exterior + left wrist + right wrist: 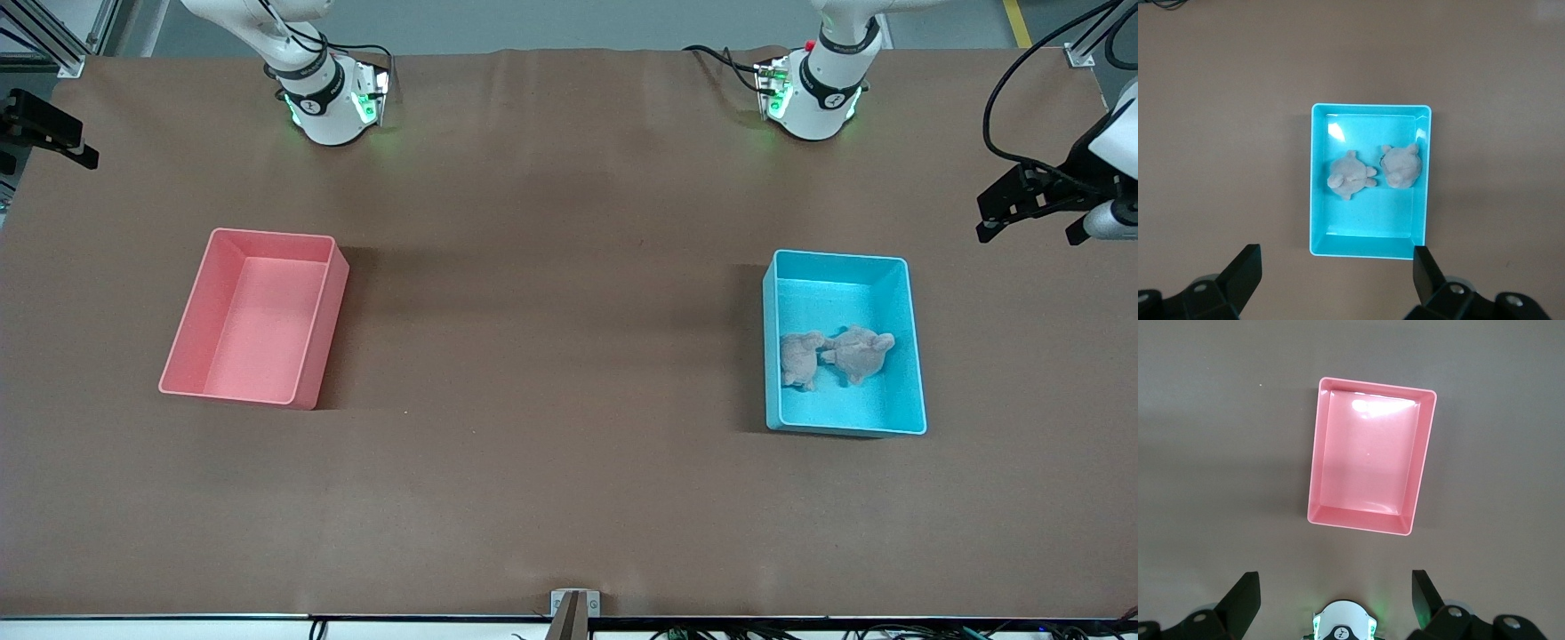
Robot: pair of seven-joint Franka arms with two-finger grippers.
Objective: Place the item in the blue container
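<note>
Toward the left arm's end of the tabletop (569, 498), the blue container (916, 356) holds two plush toys (837, 354) side by side. High above it, left tool (1337, 280) spread; right tool (1335, 600) spread over the pink bin (191, 329).

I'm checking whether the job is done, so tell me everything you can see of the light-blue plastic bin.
The light-blue rectangular plastic bin has straight walls, rounded corners and a glossy floor. It stands upright and open-topped on the brown table, toward the left arm's end. Two small grey plush toys lie side by side on its floor, touching each other. No gripper touches it.
</note>
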